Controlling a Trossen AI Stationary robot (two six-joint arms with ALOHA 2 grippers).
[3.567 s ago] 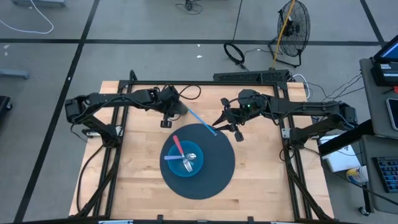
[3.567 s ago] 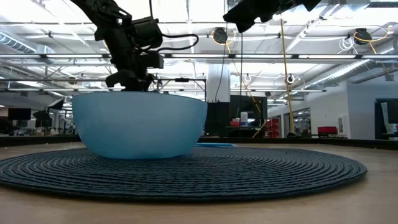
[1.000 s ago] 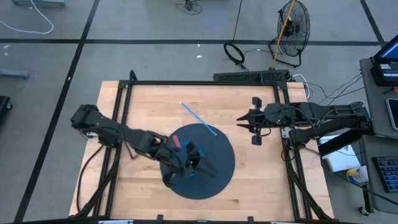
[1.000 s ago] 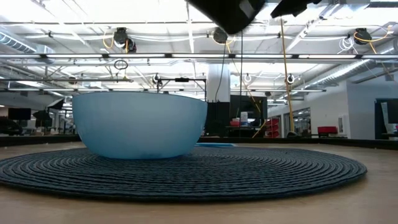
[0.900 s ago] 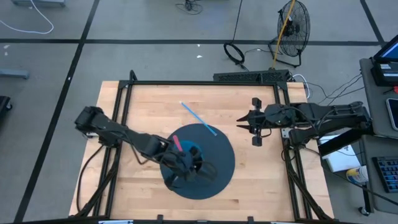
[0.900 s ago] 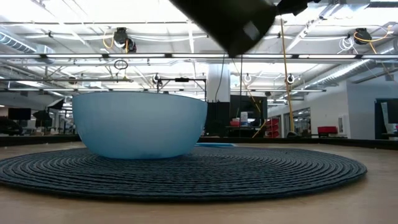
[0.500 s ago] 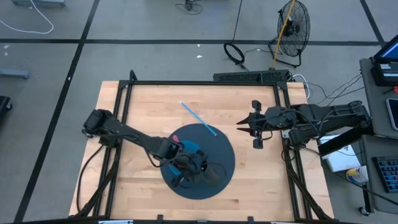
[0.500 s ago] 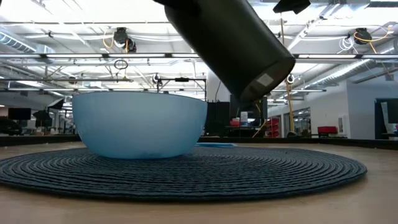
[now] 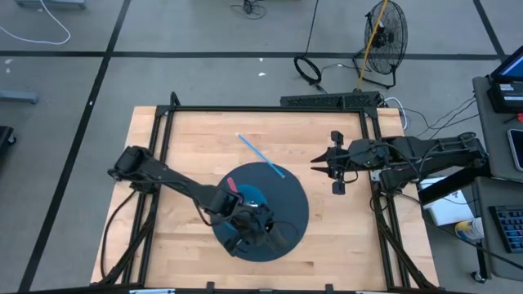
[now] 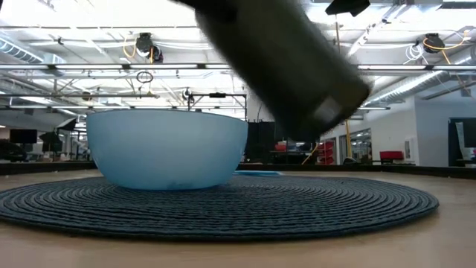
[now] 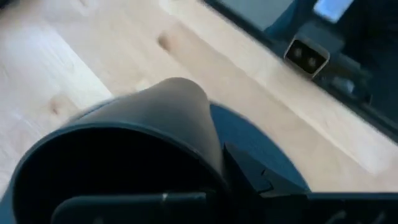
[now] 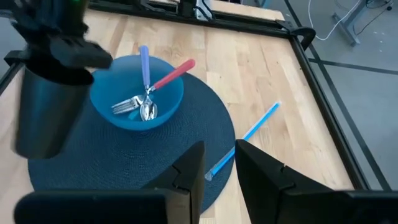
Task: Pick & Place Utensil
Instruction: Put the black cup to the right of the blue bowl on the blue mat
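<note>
Pale wooden tabletop point(image 9: 343, 229) from above: the left claw point(image 9: 248, 222) hangs over the round mat point(image 9: 292, 200), clamped on a dark cup point(image 9: 276, 238), just beside the blue bowl point(image 9: 253, 196) of utensils point(image 9: 232, 185). The right claw point(image 9: 317, 167) waits well apart, off the mat.

Low down, the cup is tilted in the air, nearer the camera than the bowl.

Left wrist: the cup's mouth and the mat show.

Right wrist: that claw is part open and empty. A blue stick point(image 12: 245, 135) lies just ahead of it, its long axis running slantwise away.
</note>
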